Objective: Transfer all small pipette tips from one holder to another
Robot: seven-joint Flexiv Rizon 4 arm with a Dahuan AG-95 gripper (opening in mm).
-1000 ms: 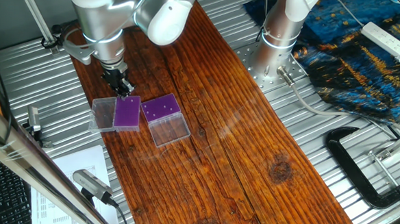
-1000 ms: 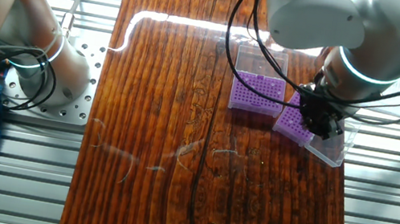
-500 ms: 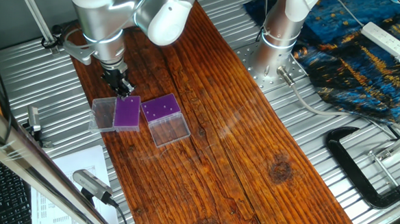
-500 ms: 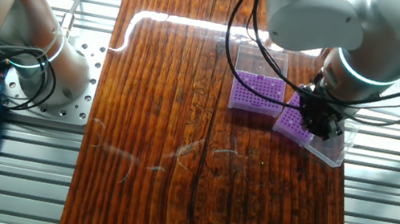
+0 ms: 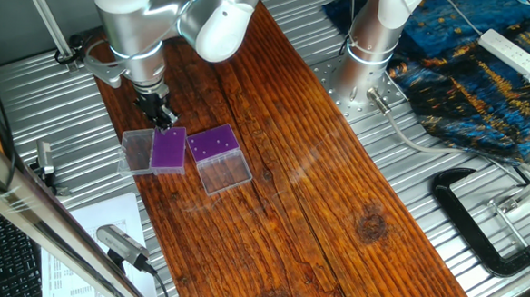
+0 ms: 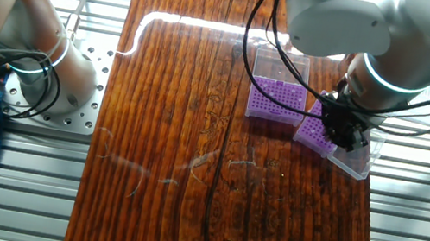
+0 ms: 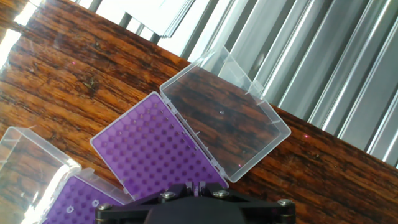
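Item: single arm, end effector (image 5: 162,116) poised low over the far edge of the darker purple rack (image 5: 168,150), fingers pointing down; the fingers are closed, but whether they are pinched on a tip cannot be told, since the hand view shows only the black underside of the mount and both fixed views are too coarse. Darker purple rack: flat, lid (image 7: 225,120) folded open and lying clear on the wood beside it; its hole grid (image 7: 157,150) appears bare of tips in the hand view, though the near rows are hidden. Lighter purple rack (image 5: 213,145): boxy, just beside the darker one, its own clear lid (image 5: 225,172) open; a few pale dots, taken to be the small pipette tips (image 5: 210,148), sit in its top face. Step in hand, as judged: the placing end of a transfer, or an approach to it, with most tips not yet moved. Next move calls for fine alignment over a single hole, a straight vertical travel, and care not to nudge either rack, both being light and unclamped. Surface: dark-stained wooden counter (image 5: 317,188) with strong grain and glare, laid on a ribbed aluminium bench (image 5: 428,166). Room: second arm base (image 5: 366,45), patterned blue cloth (image 5: 469,68), black clamp (image 5: 479,223), power strip (image 5: 511,50), papers (image 5: 97,240).
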